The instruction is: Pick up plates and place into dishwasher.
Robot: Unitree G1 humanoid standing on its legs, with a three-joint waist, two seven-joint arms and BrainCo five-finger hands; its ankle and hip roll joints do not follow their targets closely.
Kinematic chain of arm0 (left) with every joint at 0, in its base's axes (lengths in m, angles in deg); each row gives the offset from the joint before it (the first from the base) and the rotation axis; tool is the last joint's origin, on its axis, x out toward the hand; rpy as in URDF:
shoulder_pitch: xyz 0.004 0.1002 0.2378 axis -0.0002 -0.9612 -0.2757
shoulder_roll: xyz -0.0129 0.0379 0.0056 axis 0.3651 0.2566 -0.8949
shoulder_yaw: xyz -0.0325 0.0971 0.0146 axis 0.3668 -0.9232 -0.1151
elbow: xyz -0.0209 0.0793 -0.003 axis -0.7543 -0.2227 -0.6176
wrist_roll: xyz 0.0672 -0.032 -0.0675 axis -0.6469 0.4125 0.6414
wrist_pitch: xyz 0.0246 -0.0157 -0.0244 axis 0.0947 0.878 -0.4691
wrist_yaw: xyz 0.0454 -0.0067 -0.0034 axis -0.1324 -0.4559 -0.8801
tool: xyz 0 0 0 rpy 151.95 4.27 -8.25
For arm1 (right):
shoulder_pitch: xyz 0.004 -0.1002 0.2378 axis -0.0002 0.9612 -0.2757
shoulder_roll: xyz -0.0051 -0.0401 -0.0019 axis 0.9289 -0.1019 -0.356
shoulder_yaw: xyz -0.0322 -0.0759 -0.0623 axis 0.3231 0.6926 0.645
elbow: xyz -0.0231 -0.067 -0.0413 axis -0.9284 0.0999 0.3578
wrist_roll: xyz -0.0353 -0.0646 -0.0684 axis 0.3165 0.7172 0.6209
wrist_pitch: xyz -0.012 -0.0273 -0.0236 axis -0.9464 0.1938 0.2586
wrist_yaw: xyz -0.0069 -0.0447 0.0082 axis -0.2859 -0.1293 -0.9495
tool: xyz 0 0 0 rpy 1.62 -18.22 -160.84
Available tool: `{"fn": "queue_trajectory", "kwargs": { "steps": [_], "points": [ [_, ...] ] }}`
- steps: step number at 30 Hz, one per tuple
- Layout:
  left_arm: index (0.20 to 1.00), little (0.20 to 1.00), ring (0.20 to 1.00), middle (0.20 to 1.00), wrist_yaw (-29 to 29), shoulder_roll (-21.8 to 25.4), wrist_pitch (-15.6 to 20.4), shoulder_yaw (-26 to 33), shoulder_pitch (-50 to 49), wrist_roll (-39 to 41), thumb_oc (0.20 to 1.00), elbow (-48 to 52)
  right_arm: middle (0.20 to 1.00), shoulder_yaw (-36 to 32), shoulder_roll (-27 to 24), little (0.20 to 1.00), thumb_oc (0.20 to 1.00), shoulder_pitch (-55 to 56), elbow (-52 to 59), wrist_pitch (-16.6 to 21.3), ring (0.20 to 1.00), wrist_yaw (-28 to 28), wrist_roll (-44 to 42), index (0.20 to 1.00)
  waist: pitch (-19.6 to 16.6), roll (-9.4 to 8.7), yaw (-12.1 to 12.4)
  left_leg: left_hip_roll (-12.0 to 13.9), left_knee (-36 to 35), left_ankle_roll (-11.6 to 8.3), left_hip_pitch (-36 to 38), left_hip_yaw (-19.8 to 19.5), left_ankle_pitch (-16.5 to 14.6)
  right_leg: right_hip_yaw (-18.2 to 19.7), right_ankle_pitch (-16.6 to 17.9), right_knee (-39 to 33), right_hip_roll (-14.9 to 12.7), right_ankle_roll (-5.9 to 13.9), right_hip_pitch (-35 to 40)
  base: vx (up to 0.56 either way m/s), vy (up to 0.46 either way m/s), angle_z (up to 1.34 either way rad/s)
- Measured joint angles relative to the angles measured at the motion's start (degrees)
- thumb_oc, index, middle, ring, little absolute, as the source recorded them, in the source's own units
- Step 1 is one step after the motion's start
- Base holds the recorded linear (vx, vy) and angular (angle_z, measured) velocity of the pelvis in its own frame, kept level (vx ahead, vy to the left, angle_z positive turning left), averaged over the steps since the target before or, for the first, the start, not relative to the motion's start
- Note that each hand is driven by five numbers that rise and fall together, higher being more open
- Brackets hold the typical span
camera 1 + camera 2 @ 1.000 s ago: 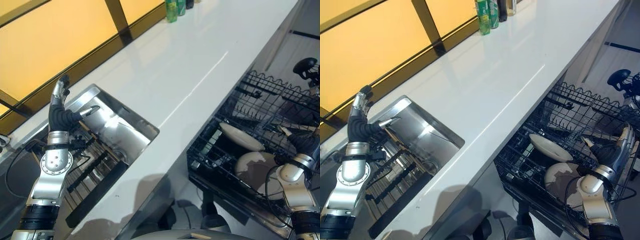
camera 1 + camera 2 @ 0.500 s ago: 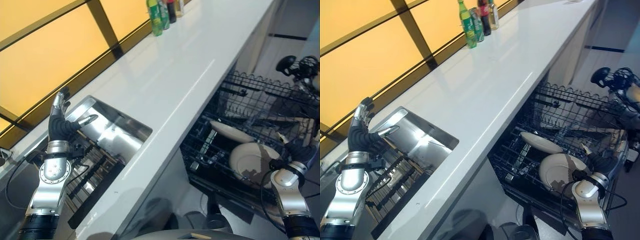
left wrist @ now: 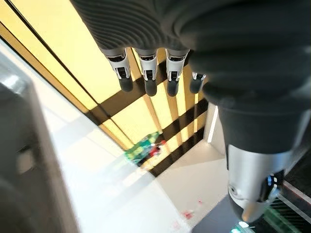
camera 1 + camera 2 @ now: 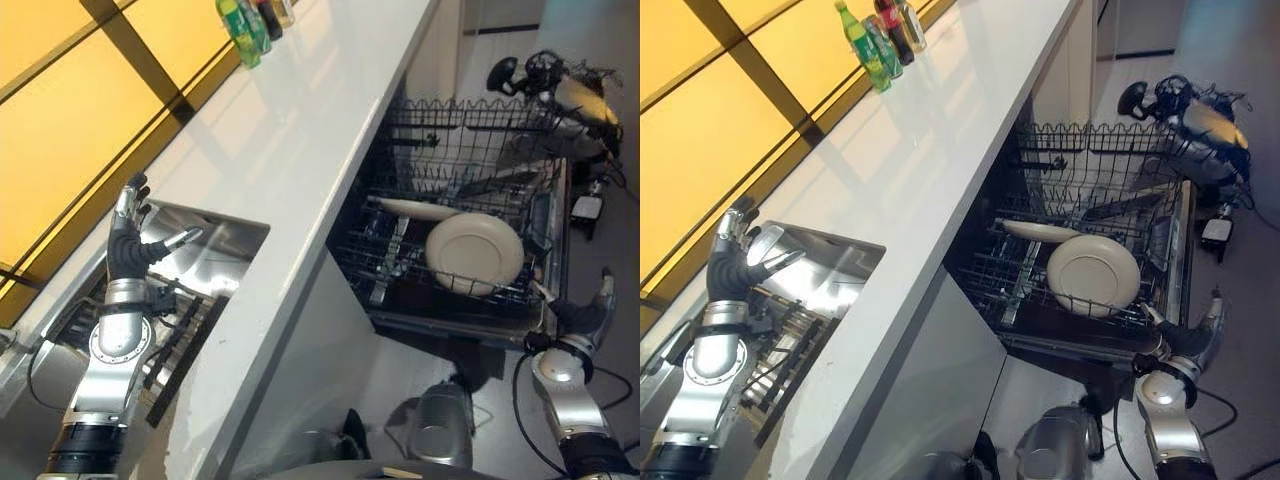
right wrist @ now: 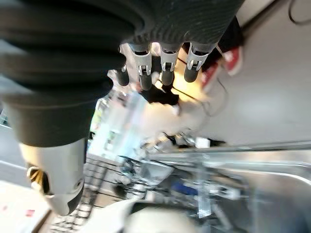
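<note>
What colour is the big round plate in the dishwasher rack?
Cream plate, clearest in the left eye view.

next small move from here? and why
Probably bring the right hand to the dishwasher rack's edge to push it in. Both hands are open and hold nothing; the right hand hangs beside the dishwasher rack, where a round plate and a second plate already sit.
</note>
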Motion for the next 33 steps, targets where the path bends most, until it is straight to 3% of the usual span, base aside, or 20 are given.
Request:
{"fn": "queue_trajectory", "kwargs": {
  "steps": [1, 3, 4, 5, 6, 7, 10, 15, 27, 30, 33],
  "points": [
    [1.000, 1.000, 1.000, 1.000, 0.3, -0.8, 0.0, -0.4, 0.3, -0.2, 1.000, -0.5, 1.000, 0.3, 0.0, 1.000, 1.000, -0.6, -0.6, 0.6, 1.000, -0.7, -1.0, 1.000, 0.3, 1.00, 1.2, 0.7, 2.6, -0.51, -2.6, -1.5, -0.6, -0.9, -0.8, -3.3, 1.5, 0.94, 0.3, -0.38, -0.109, -0.32],
    [1.000, 1.000, 1.000, 1.000, 1.0, -0.9, 0.4, -1.9, 1.0, -0.6, 1.000, -1.4, 1.000, 1.6, -0.3, 1.000, 1.000, -1.5, -0.9, 2.0, 1.000, -1.1, -3.3, 1.000, -0.9, 2.90, 2.6, 0.3, 6.1, 1.43, -6.7, -1.9, -2.2, -1.7, 0.7, -6.2, 3.9, -0.28, -2.7, -0.50, -0.171, -0.45],
    [1.000, 1.000, 1.000, 1.000, 1.9, -0.8, 0.5, -2.8, 1.9, -0.6, 1.000, -1.6, 1.000, 2.8, -0.6, 1.000, 1.000, -3.0, -2.2, 2.8, 1.000, -1.1, -4.4, 1.000, -1.2, 3.39, 3.6, 0.2, 6.7, 1.02, -8.0, -1.8, -2.8, -3.0, 2.2, -8.4, 4.7, -0.77, -4.2, -0.41, -0.135, -0.73],
    [1.000, 1.000, 1.000, 1.000, 2.8, 0.3, 0.4, -3.2, 3.9, -0.6, 1.000, -2.0, 1.000, 3.8, -0.4, 1.000, 1.000, -4.7, -2.8, 3.1, 1.000, -1.0, -5.6, 1.000, -1.3, 3.26, 5.5, 1.2, 5.3, 1.17, -9.0, -1.1, -3.0, -2.9, 1.2, -2.9, 4.9, -3.08, -6.9, -0.27, -0.045, -0.52],
    [1.000, 1.000, 1.000, 1.000, 3.7, 1.6, 0.4, -4.3, 6.4, -0.6, 1.000, -2.4, 1.000, 4.6, -0.4, 1.000, 1.000, -5.6, -2.9, 3.4, 1.000, -0.9, -6.4, 1.000, -1.1, 1.36, 5.6, 0.7, 6.2, 0.39, -10.5, -1.0, -2.4, -2.8, -1.3, 1.6, 3.7, -4.48, -7.8, -0.21, 0.032, -0.28],
    [1.000, 1.000, 1.000, 1.000, 4.6, 2.6, 0.5, -5.5, 7.6, -0.6, 1.000, -2.8, 1.000, 5.2, -0.7, 1.000, 1.000, -7.1, -4.1, 3.5, 1.000, -0.8, -6.5, 1.000, -0.8, 0.10, 5.7, 0.1, 7.5, -0.50, -11.4, -1.5, -2.2, -2.8, -3.3, -0.5, 3.3, -1.61, -6.5, -0.13, 0.099, -0.01],
    [1.000, 1.000, 1.000, 1.000, 5.7, 1.9, 0.7, -8.7, 8.9, -0.6, 1.000, -3.8, 1.000, 6.5, -3.5, 1.000, 1.000, -11.8, -5.5, 3.4, 1.000, -1.0, -6.5, 1.000, 0.4, 1.74, 5.4, 0.7, 11.3, -1.58, -13.1, -2.8, -2.9, -2.7, -3.5, 0.8, 3.7, -1.76, -6.9, -0.01, 0.160, -0.04],
    [1.000, 1.000, 1.000, 1.000, 6.0, 0.3, 0.0, -8.6, 9.8, -0.6, 1.000, -3.8, 1.000, 6.6, -6.1, 1.000, 1.000, -13.9, -7.6, 3.3, 1.000, -4.6, -6.4, 1.000, 4.2, 4.81, 5.2, -0.6, 11.6, -0.89, -10.9, -3.4, -4.1, -2.3, -4.3, 2.5, 2.5, -0.98, -5.0, 0.15, 0.149, 0.06],
    [1.000, 1.000, 1.000, 1.000, 6.4, -1.8, -1.5, -8.7, 8.9, -0.6, 1.000, -3.3, 1.000, 5.7, -8.0, 1.000, 1.000, -16.4, -8.4, 3.2, 1.000, -10.8, -8.8, 1.000, 6.7, 5.90, 3.8, -3.5, 14.8, 0.72, -12.8, -4.0, -5.4, -1.7, -7.0, 8.0, -1.1, -0.14, -6.6, 0.04, 0.082, 0.11],
    [1.000, 1.000, 1.000, 1.000, 6.7, -1.8, -1.5, -8.9, 8.9, -0.6, 1.000, -3.2, 1.000, 6.4, -8.1, 1.000, 1.000, -18.0, -8.5, 2.5, 1.000, -9.2, -8.4, 1.000, 6.8, 6.26, 3.9, -3.6, 15.8, 0.32, -15.3, -4.7, -5.0, -2.5, -7.5, 9.7, -1.3, -0.66, -8.6, -0.11, 0.012, 0.16],
    [1.000, 1.000, 1.000, 1.000, 8.2, -1.7, -0.9, -8.8, 9.0, -0.5, 1.000, -2.9, 1.000, 7.6, -7.9, 1.000, 1.000, -19.4, -8.4, 2.0, 1.000, -4.2, -7.7, 1.000, 6.8, 6.25, 4.0, -3.6, 17.1, -0.06, -18.3, -5.0, -5.0, -3.0, -8.7, 12.1, -1.8, -1.38, -11.9, -0.06, 0.029, 0.16]
  ]
}}
